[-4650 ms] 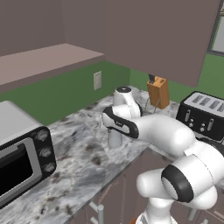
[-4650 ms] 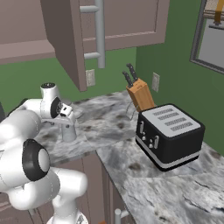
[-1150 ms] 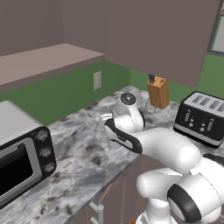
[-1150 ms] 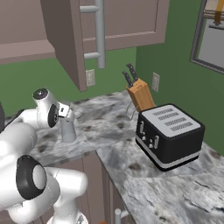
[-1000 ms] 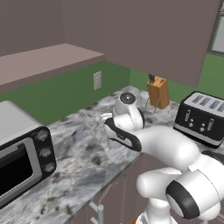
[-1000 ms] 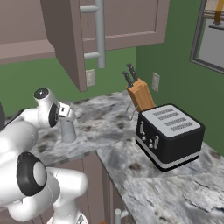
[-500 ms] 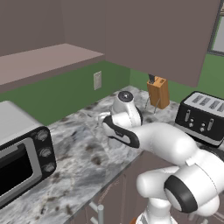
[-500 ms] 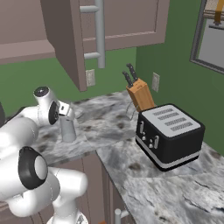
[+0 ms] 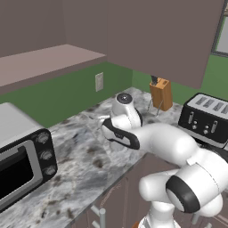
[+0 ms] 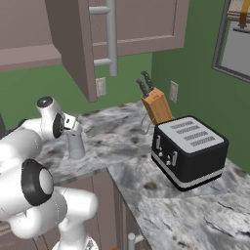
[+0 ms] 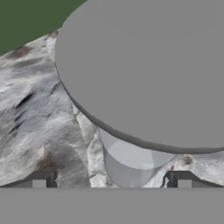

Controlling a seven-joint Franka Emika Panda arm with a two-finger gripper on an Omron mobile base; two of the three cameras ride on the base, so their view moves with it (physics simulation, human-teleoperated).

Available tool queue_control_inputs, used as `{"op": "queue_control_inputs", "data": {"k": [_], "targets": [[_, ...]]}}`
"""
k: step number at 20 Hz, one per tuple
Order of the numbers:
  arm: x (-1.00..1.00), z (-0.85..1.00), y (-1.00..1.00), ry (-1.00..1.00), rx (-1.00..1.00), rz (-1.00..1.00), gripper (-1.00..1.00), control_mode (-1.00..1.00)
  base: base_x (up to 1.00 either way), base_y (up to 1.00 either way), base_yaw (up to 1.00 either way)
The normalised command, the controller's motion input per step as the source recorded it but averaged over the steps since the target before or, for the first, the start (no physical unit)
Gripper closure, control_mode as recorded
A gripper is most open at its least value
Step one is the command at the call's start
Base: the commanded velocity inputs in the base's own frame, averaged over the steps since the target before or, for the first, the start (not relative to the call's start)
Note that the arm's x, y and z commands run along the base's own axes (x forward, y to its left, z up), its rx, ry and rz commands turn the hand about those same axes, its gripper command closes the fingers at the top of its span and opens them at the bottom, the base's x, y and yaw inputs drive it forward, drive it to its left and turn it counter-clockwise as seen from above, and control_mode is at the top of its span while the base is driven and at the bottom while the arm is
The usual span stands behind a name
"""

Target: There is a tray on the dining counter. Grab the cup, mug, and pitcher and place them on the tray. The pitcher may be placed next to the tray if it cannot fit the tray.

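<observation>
The pitcher (image 10: 75, 145), a tall pale grey translucent cylinder, stands upright on a marbled counter near the green wall. My gripper (image 10: 73, 132) hovers right over its top, open. In the hand view the pitcher (image 11: 148, 74) has its wide rim close under the camera. Below it my gripper (image 11: 111, 179) has one fingertip (image 11: 39, 180) on each side of the pitcher's body, clear of it. The cup, the mug, the tray and the dining counter are out of view.
A toaster oven (image 9: 22, 164) stands at the counter's left end. A black toaster (image 10: 188, 151) and a wooden knife block (image 10: 156, 105) stand to the right. Wall cabinets hang low above the counter. The counter's front edge (image 9: 111, 182) runs just before the arm.
The wrist has edged slightly leftward over the pitcher. The jaws have stayed open and the pitcher has not moved.
</observation>
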Motion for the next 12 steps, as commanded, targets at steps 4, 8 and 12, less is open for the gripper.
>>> {"op": "queue_control_inputs", "data": {"k": [4,8,12], "targets": [[0.0,-0.02,0.04,0.03,0.0,0.0,-1.0,-1.0,0.0,0.0,0.0],[0.0,0.0,0.04,0.01,0.0,0.0,-1.0,-1.0,0.0,0.0,0.0],[0.0,0.0,0.03,0.0,0.0,0.0,-1.0,-1.0,0.0,0.0,0.0]]}}
